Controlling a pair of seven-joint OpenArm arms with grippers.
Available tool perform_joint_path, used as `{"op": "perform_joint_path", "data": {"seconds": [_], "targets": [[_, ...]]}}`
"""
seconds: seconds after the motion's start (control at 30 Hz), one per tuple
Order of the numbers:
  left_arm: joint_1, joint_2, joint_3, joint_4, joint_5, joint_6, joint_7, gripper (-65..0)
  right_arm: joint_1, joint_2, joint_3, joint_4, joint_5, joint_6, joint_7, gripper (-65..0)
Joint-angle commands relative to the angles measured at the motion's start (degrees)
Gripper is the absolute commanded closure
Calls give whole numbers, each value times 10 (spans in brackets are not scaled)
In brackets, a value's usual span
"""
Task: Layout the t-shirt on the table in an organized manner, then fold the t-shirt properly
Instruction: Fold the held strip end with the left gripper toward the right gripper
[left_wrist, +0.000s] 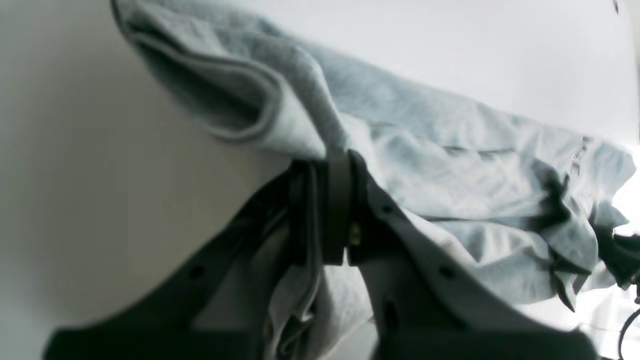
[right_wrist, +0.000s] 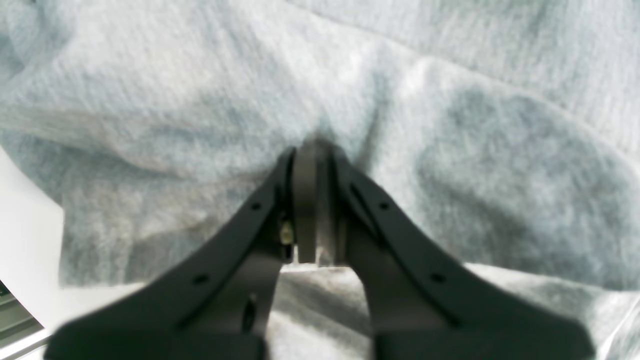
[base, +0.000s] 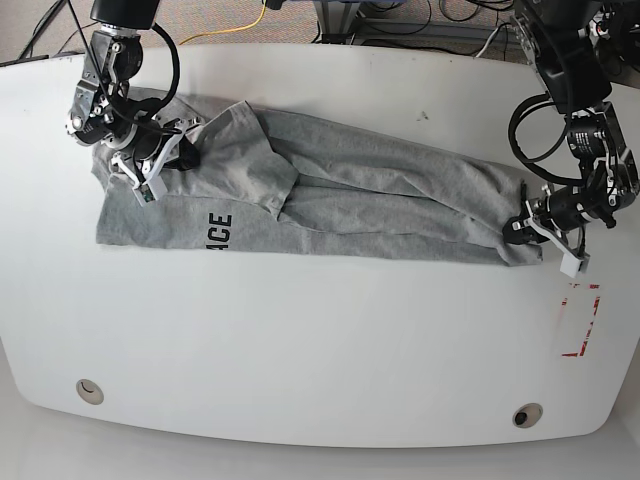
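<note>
The light grey t-shirt (base: 380, 190) lies stretched in a long rumpled band across the white table (base: 320, 340), with dark lettering (base: 218, 232) near its left end. My left gripper (base: 520, 227) is at the shirt's right end, shut on a fold of the t-shirt (left_wrist: 425, 150); in the left wrist view the cloth runs between the closed fingertips of the left gripper (left_wrist: 332, 160). My right gripper (base: 183, 152) is at the shirt's upper left, and in the right wrist view the right gripper (right_wrist: 314, 147) is shut on the bunched t-shirt (right_wrist: 200, 90).
A red tape rectangle (base: 580, 320) marks the table just below the left gripper. Two round grommet holes (base: 90, 390) (base: 527, 414) sit near the front edge. Cables and floor lie beyond the table's far edge.
</note>
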Motion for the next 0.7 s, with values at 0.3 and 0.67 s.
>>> {"op": "perform_joint_path", "data": {"seconds": [0.3, 0.67], "targets": [[39, -34, 113, 172, -14, -2, -7, 0, 2, 7, 1, 1, -21, -5, -16, -49], [51, -21, 215, 220, -14, -2, -7, 0, 2, 7, 1, 1, -21, -5, -16, -49]]}}
